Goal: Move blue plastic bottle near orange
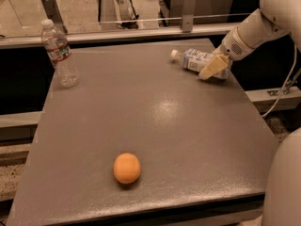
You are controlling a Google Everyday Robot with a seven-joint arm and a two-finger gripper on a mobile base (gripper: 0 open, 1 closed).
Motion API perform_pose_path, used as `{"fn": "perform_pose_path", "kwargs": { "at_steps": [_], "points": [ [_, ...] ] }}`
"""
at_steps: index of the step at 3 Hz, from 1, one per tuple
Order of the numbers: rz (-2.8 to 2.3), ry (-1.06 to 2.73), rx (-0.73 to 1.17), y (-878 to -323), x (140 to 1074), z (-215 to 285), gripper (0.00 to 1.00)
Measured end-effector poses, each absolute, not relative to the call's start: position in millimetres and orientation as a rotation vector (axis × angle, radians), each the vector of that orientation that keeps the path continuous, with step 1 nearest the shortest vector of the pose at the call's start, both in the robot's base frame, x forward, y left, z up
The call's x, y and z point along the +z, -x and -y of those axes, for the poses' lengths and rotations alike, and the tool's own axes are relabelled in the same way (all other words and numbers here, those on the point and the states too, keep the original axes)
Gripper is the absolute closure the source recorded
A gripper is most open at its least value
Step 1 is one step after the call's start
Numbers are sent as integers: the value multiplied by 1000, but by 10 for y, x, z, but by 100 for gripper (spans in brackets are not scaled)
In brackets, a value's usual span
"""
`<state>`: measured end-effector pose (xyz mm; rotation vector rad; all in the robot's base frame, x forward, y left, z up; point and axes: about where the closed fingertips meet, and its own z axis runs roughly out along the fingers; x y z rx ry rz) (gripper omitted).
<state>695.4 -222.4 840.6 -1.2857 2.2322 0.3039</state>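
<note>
The blue plastic bottle (pixel 196 61) lies on its side at the far right of the grey table (pixel 155 126), its white cap pointing left. My gripper (pixel 215 66) reaches in from the right on a white arm and sits at the bottle's right end, covering part of it. The orange (pixel 127 168) rests near the table's front edge, left of centre, far from the bottle and the gripper.
A clear ribbed water bottle (pixel 59 53) with a red-and-white label stands upright at the far left corner. A metal rail (pixel 141 29) runs behind the table. The robot's white body (pixel 284 187) fills the lower right corner.
</note>
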Motion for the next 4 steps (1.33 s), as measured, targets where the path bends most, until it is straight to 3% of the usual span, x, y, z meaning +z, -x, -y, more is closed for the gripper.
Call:
{"fn": "perform_pose_path", "kwargs": {
  "at_steps": [2, 3, 4],
  "points": [
    [-2124, 1377, 372, -6711, 8875, 1889, 86],
    [-2121, 1381, 375, -6717, 8865, 1864, 100],
    [-2121, 1381, 375, -6717, 8864, 1863, 100]
  ]
}}
